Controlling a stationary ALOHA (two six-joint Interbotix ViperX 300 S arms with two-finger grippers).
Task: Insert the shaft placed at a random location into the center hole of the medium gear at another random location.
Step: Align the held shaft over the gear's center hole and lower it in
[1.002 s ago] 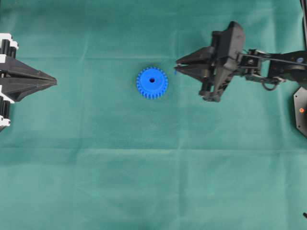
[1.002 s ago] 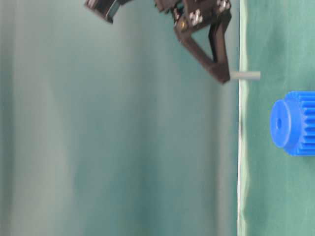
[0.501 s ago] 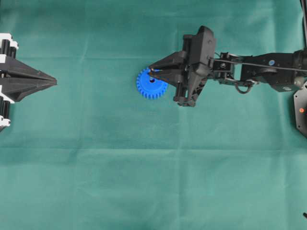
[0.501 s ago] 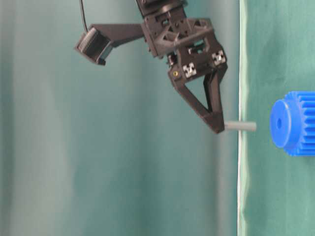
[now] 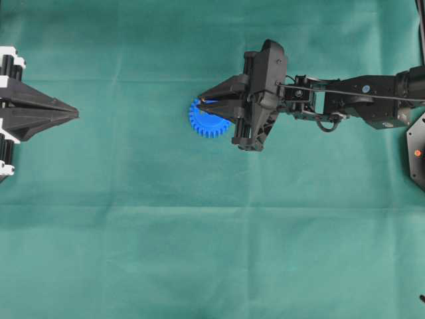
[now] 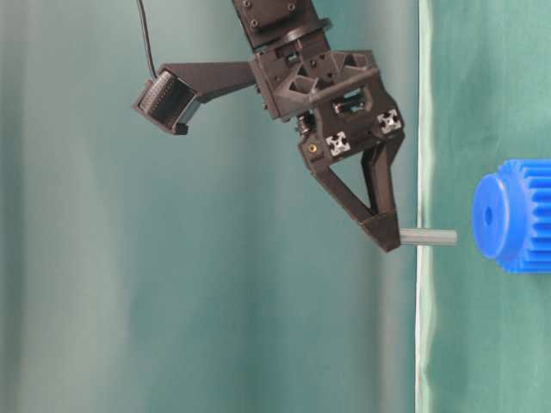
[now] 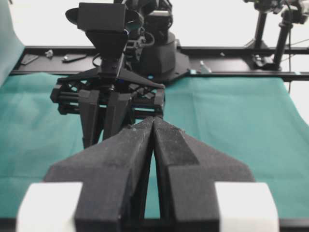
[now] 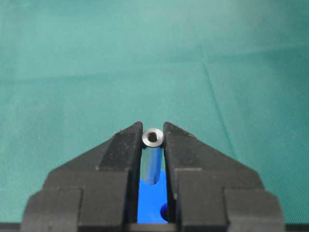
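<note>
The blue medium gear [image 5: 207, 123] lies flat on the green cloth, partly under my right gripper [image 5: 202, 102]. That gripper is shut on the silvery shaft [image 6: 428, 237], which points down at the table. In the table-level view the shaft's lower end hangs a little short of the hub, offset to one side of the center hole [image 6: 489, 215]. In the right wrist view the shaft [image 8: 153, 137] sits between the fingertips with the gear [image 8: 150, 203] below and the hole [image 8: 165, 211] at the right finger's edge. My left gripper [image 5: 74, 113] is shut and empty at the far left.
Green cloth [image 5: 199, 232] covers the whole table. The right arm [image 5: 358, 100] stretches in from the right edge. In the left wrist view the right gripper's body [image 7: 111, 96] stands ahead and to the left, beyond my shut left gripper [image 7: 153, 121].
My right gripper has carried the shaft left from beside the gear to over it. The shaft has gone slightly past the hole's line. The left arm has not moved.
</note>
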